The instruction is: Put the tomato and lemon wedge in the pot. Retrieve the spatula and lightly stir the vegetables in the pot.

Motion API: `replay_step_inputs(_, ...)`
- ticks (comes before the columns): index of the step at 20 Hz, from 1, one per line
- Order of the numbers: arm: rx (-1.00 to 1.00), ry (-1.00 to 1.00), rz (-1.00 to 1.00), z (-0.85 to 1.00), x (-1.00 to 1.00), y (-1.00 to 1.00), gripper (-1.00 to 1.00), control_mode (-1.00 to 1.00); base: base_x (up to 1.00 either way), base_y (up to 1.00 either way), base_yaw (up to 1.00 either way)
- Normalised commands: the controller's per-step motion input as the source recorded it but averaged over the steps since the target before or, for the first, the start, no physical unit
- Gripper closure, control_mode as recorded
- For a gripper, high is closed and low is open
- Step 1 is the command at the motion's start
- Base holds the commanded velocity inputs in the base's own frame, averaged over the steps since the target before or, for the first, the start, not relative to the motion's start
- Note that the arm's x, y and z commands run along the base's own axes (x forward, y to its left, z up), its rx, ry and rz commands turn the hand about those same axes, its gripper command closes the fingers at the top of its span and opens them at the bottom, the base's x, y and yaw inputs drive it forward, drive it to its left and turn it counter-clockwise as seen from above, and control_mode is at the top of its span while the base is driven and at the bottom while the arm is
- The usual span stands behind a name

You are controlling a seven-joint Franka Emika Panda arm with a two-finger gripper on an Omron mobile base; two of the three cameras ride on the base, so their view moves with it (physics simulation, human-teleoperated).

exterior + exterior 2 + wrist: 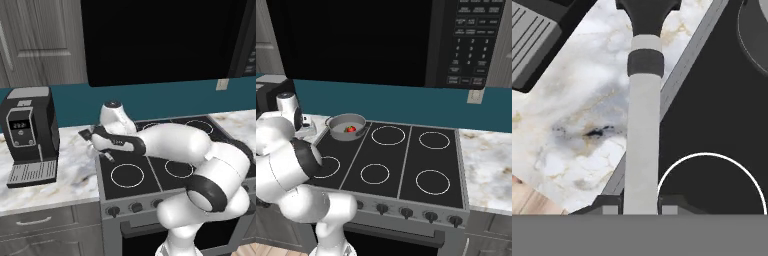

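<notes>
At the left stands a black coffee machine [29,135] on the marble table [75,170]. The white arm bends low and leftward; its end effector [640,204] is clenched on the spatula [643,125], with a pale smooth handle. The round grey metal pot [347,126] on the glossy black stove [406,165] holds the red tomato [350,129].

And we're in a kitchen: black stove [396,160] with burner rings, microwave [471,42] overhead, coffee machine [27,135] on a marble tabletop [75,170], grey cabinets [40,40].

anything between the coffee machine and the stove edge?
Bare marble counter between coffee machine and stove in hand view; the spatula hangs over it.
</notes>
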Motion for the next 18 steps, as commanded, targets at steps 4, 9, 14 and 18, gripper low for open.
replay_step_inputs(4,-0.04,0.00,0.05,0.60,-0.23,-0.61,1.00,-1.00,0.00,0.00,0.00)
replay_step_inputs(9,-0.11,0.00,0.00,0.38,-0.29,-0.64,1.00,-1.00,0.00,0.00,0.00)
replay_step_inputs(14,-0.25,0.09,0.02,0.27,-0.07,-0.43,1.00,-1.00,0.00,0.00,0.00)
replay_step_inputs(18,-0.28,0.24,0.05,0.47,0.04,-0.26,1.00,-1.00,0.00,0.00,0.00)
